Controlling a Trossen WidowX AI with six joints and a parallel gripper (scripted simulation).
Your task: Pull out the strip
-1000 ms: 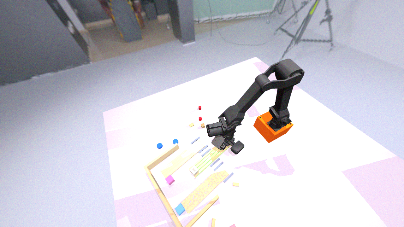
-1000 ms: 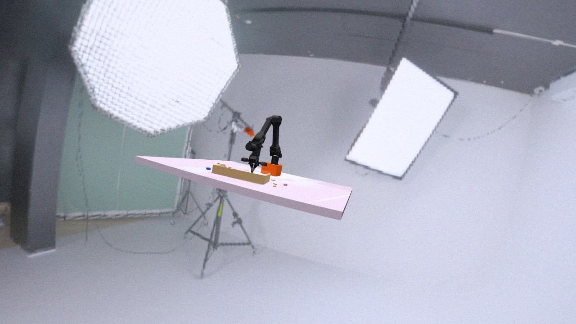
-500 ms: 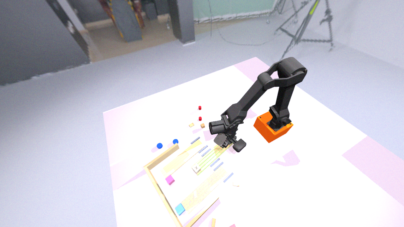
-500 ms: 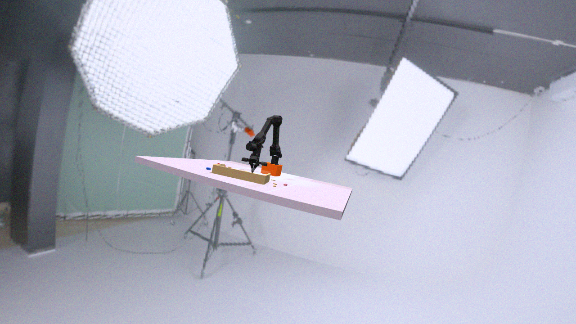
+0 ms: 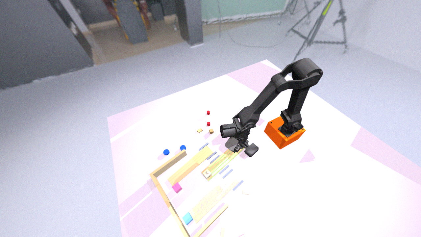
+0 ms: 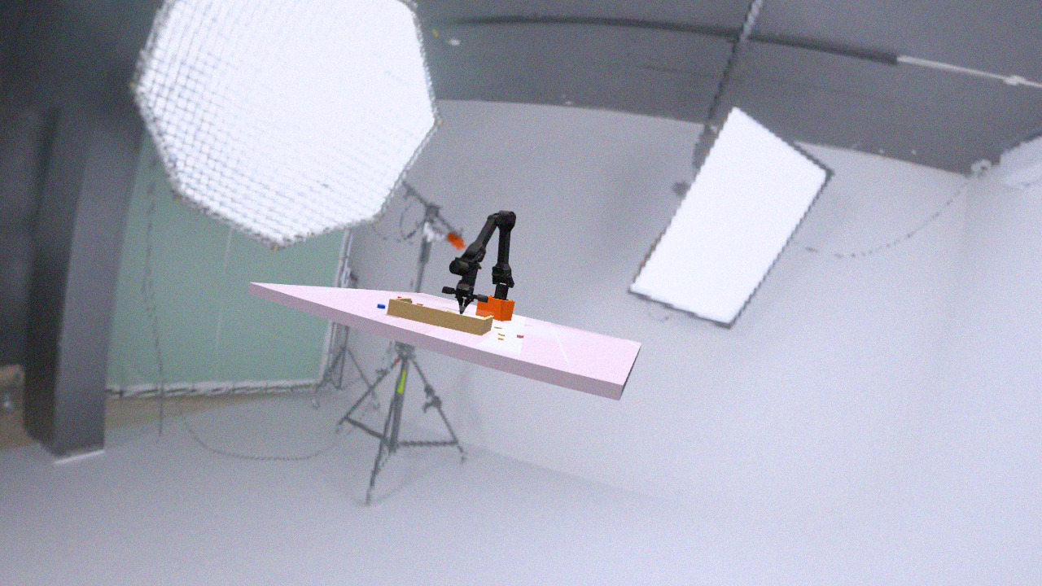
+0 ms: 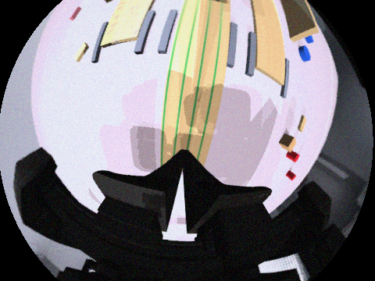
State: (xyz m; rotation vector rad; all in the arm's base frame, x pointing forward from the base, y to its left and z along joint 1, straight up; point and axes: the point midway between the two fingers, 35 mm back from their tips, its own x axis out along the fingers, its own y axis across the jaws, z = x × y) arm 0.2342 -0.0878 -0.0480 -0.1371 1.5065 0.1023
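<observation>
The labelled cube [image 5: 207, 173], cream with a dark X on top, rests on the far end of the green-striped wooden strip [image 5: 222, 162] [image 7: 191, 83]. My gripper [image 5: 236, 149] [image 6: 461, 312] [image 7: 183, 153] is shut, with nothing between its fingers. Its tips point down over the strip's near part, at or just above its surface; contact cannot be told. The fingers hide the strip's near end in the wrist view. A plain wooden strip [image 5: 191, 166] [image 7: 269, 43] and a speckled strip [image 5: 209, 203] [image 7: 126, 19] lie on either side of the striped one.
Slate bars [image 5: 211, 155] [image 7: 232, 44] flank the strips. A wooden frame [image 5: 170, 163] [image 6: 437, 315] stands around their far side. A magenta cube [image 5: 176, 187] and a blue cube [image 5: 187, 218] sit at the outer strips' far ends. Blue discs [image 5: 182, 147] and red cylinders [image 5: 208, 123] [image 7: 292, 156] lie off one side.
</observation>
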